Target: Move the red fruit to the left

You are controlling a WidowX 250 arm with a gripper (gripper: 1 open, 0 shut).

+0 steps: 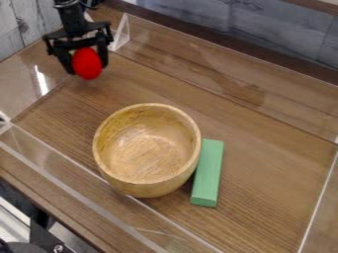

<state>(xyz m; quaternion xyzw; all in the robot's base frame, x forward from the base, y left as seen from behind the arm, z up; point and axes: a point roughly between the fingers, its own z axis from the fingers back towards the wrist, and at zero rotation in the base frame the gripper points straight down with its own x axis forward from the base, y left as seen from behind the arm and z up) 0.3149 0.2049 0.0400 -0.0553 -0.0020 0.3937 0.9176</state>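
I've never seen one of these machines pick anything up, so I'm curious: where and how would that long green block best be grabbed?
Probably across its narrow width, near the middle of the green block, coming from above with one finger on each long side. It lies flat and is long and slim; the wooden bowl sits close on one side, so that finger needs care.
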